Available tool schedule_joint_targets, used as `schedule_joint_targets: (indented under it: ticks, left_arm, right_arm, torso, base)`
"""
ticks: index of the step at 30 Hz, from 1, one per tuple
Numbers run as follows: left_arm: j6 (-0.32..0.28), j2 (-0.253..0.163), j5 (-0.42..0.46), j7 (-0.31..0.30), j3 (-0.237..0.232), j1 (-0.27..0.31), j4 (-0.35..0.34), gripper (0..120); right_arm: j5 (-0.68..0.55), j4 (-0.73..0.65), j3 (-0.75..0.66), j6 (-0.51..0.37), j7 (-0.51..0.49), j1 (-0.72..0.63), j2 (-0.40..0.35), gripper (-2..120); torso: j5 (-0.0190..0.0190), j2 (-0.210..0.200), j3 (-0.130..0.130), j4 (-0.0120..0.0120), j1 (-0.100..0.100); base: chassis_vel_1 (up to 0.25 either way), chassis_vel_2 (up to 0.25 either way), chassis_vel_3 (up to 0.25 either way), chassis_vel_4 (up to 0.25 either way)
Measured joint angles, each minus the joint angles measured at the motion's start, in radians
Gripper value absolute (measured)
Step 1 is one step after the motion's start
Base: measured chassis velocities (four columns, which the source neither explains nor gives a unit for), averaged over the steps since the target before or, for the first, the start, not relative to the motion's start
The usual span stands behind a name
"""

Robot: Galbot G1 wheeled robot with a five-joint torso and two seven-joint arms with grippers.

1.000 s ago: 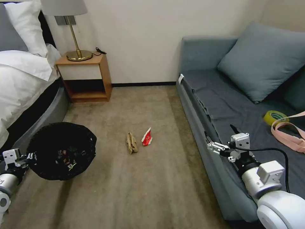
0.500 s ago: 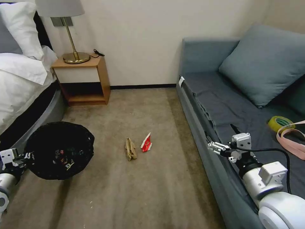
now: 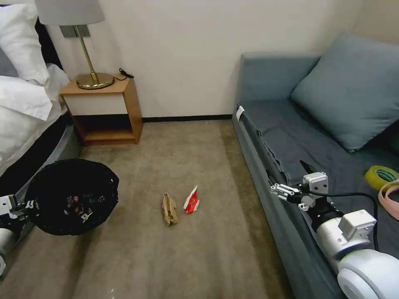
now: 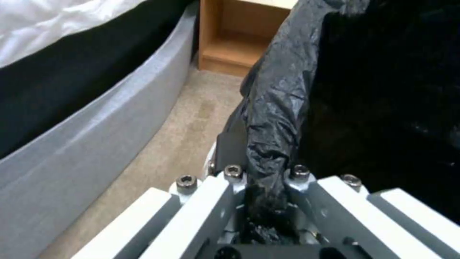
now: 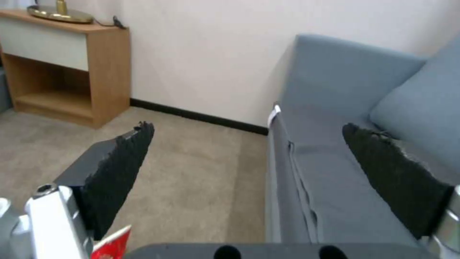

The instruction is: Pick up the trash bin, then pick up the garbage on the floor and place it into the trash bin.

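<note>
The trash bin [image 3: 70,197], lined with a crinkled black bag, hangs tilted above the carpet at the left. My left gripper [image 3: 16,206] is shut on its rim; in the left wrist view the bag's rim [image 4: 273,118] is pinched between the fingers of that gripper [image 4: 263,180]. A few coloured scraps lie inside the bin. On the floor in the middle lie a crumpled brown paper [image 3: 169,209] and a red-and-white packet [image 3: 191,200], side by side. My right gripper [image 3: 291,179] hovers open over the sofa's front edge, right of the litter. The packet's corner [image 5: 113,244] shows below that open gripper [image 5: 247,127].
A bed [image 3: 25,116] borders the left, with a wooden nightstand [image 3: 104,110] and lamp [image 3: 85,62] beyond it. A grey-blue sofa [image 3: 291,137] with a cushion [image 3: 353,91] lines the right. On it lie a yellow-green tape roll [image 3: 381,175] and a pink strap [image 3: 388,195]. Open carpet surrounds the litter.
The whole picture has shifted: the camera has moved, and the litter now sits lower in the view. Both arms keep their pose, and the bin stays in the left gripper.
</note>
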State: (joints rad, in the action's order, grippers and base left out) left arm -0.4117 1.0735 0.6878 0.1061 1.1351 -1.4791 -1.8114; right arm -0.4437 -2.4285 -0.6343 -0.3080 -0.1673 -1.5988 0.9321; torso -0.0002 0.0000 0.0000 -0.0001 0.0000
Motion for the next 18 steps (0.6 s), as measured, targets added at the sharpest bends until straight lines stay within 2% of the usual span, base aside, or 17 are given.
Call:
schedule_joint_targets:
  ticks: [9,14,18]
  left_arm:
    - [0.002,0.013,-0.003,0.004,0.011,-0.008,-0.019,1]
    - [0.006,0.017,-0.005,0.008,0.021,-0.014,-0.020,1]
    - [0.021,0.027,-0.021,0.017,0.020,-0.019,-0.018,1]
  right_arm:
    - [0.003,0.020,0.020,0.009,0.009,0.016,-0.010,100]
    - [-0.012,0.045,0.063,0.000,0.003,0.064,-0.044,100]
    - [-0.051,0.108,0.128,0.031,-0.010,0.172,-0.149,100]
  torso:
    - [0.0003,0.000,0.000,-0.0002,0.000]
    - [0.0003,0.000,0.000,-0.0001,0.000]
    - [0.0003,0.000,0.000,0.0003,0.000]
  base:
    - [-0.156,0.160,0.162,-0.156]
    - [-0.149,0.124,0.143,-0.130]
    - [-0.027,0.036,0.041,-0.033]
